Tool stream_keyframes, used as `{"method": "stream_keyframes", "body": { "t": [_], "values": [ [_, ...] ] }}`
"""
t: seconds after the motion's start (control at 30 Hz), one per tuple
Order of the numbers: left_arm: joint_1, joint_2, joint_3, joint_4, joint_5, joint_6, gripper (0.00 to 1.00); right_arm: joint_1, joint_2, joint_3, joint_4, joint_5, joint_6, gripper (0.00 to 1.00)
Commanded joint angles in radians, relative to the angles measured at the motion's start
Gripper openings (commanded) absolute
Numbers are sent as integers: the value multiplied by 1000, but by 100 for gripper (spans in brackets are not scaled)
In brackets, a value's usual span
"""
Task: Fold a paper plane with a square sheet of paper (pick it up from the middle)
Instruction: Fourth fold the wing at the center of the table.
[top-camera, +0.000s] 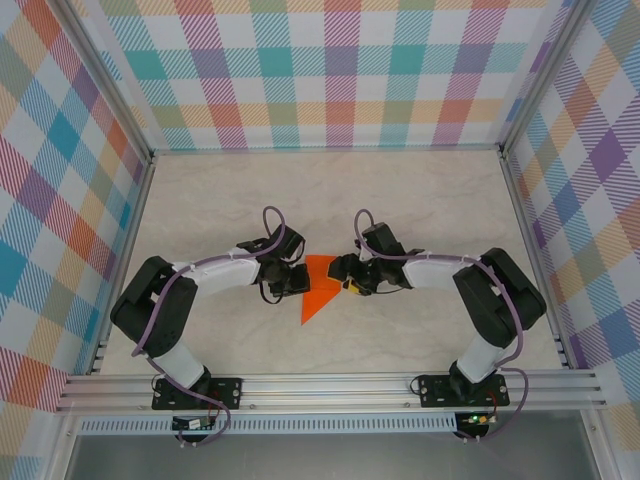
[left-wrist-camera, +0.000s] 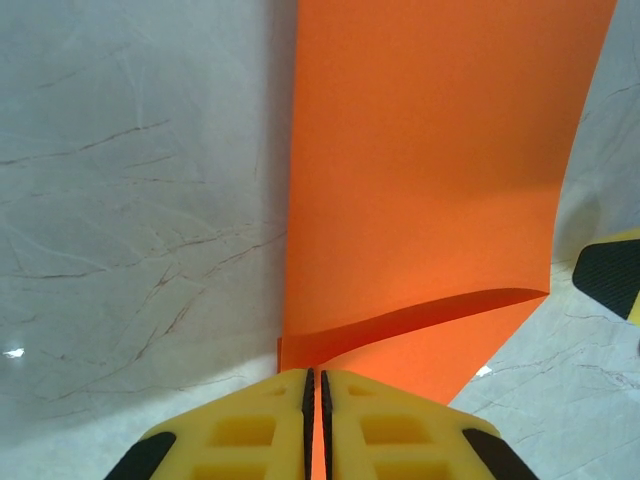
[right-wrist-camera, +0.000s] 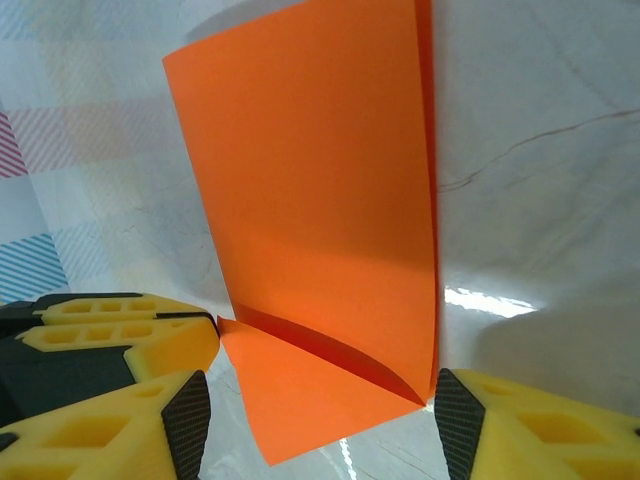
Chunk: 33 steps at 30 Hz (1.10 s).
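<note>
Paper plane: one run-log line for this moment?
paper plane: orange, partly folded, one layer curling up | left gripper: shut on its edge | right gripper: open, straddling its end

It is a robot test lab: bright checked walls (top-camera: 340, 80) and a metal frame (top-camera: 330, 385) box in the table (top-camera: 330, 190) under the fingers (left-wrist-camera: 250, 435).

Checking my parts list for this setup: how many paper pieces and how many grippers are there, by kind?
Orange paper plane: 1
Yellow-fingered grippers: 2 (left gripper, right gripper)
Total: 3
</note>
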Motion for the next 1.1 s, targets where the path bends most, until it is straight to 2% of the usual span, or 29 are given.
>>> {"method": "stream_keyframes", "body": {
  "t": [0.0, 0.33, 0.73, 0.97, 1.07],
  "values": [
    [14, 19, 4, 0, -12, -9, 12, 17, 29, 24, -3, -3, 24, 63],
    [18, 67, -21, 17, -27, -10, 12, 34, 33, 19, 19, 3, 60, 61],
    [18, 47, -34, 11, -30, 2, 12, 35, 37, 74, 2, 1, 37, 59],
    [18, -5, -25, -7, -39, 16, 15, 32, 112, 186, -90, -2, -71, 46],
    [18, -55, -21, -33, -55, 27, 17, 27, 151, 232, -122, -6, -114, 45]
  ]
}}
